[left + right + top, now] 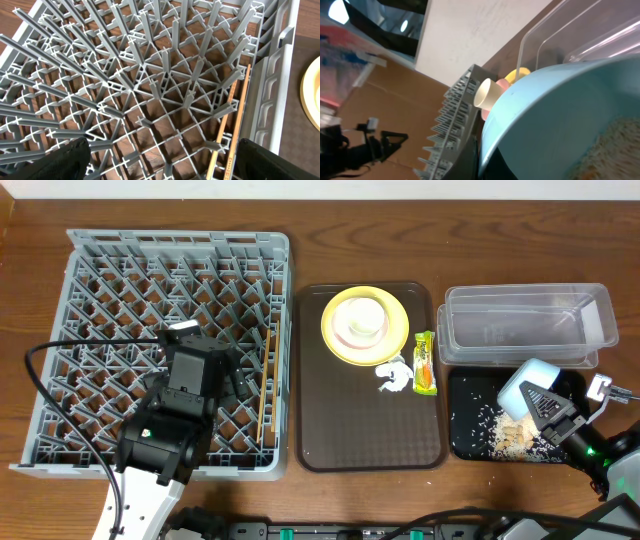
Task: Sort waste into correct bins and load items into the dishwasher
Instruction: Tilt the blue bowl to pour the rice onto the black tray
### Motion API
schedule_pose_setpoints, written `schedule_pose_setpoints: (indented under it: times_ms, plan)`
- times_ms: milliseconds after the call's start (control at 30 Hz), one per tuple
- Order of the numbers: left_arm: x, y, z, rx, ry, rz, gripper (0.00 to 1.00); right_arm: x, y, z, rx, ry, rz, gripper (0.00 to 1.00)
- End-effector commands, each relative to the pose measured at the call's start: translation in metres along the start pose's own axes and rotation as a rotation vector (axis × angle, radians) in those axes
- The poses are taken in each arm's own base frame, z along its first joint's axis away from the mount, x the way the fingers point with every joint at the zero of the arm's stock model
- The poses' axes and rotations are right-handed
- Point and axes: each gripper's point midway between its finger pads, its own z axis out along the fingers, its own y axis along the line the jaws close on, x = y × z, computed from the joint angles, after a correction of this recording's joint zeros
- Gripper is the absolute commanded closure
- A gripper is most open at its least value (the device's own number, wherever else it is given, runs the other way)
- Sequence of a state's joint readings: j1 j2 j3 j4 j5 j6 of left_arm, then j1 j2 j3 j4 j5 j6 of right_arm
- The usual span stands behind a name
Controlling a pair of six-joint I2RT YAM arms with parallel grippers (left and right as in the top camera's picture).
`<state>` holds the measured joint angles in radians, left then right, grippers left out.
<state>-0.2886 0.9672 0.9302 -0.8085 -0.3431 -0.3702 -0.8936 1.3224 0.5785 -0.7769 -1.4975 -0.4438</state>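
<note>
Light blue bowl (560, 125) tilted over shallow black rectangular tray (462, 392) right of brown serving tray (350, 420), rim clamped in right gripper (548, 408); white rice crumbs (490, 420) lay in black tray; left gripper (165, 165) hung spread wide over grey plastic pegged rack (110, 290) left of brown tray.

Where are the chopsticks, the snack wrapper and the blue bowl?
chopsticks (266, 385): overhead view, mid-length of the sticks.
snack wrapper (424, 363): overhead view, middle of the packet.
light blue bowl (522, 383): overhead view, middle of its visible side.
</note>
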Motion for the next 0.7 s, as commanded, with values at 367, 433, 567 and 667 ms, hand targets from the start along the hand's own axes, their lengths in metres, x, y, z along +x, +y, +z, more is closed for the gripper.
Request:
schedule_pose_setpoints:
  times_ms: [367, 433, 567, 667]
  plan:
    - [-0.0068, 0.0024, -0.0034, -0.009, -0.017, -0.018, 0.06, 0.0001, 0.0128, -0.0035, -0.048, -0.042, -0.014, 0.99]
    - [-0.0068, 0.0024, -0.0034, -0.009, -0.017, -0.018, 0.06, -0.0018, 0.0083, -0.0034, -0.032, -0.036, -0.07, 0.99]
    - [-0.0068, 0.0024, -0.0034, -0.009, -0.017, -0.018, 0.06, -0.001, 0.0123, -0.0031, -0.05, -0.04, 0.025, 0.99]
    - [-0.0068, 0.0024, -0.0034, -0.009, -0.017, -0.018, 0.06, -0.0035, 0.0102, -0.0032, -0.045, -0.04, -0.042, 0.99]
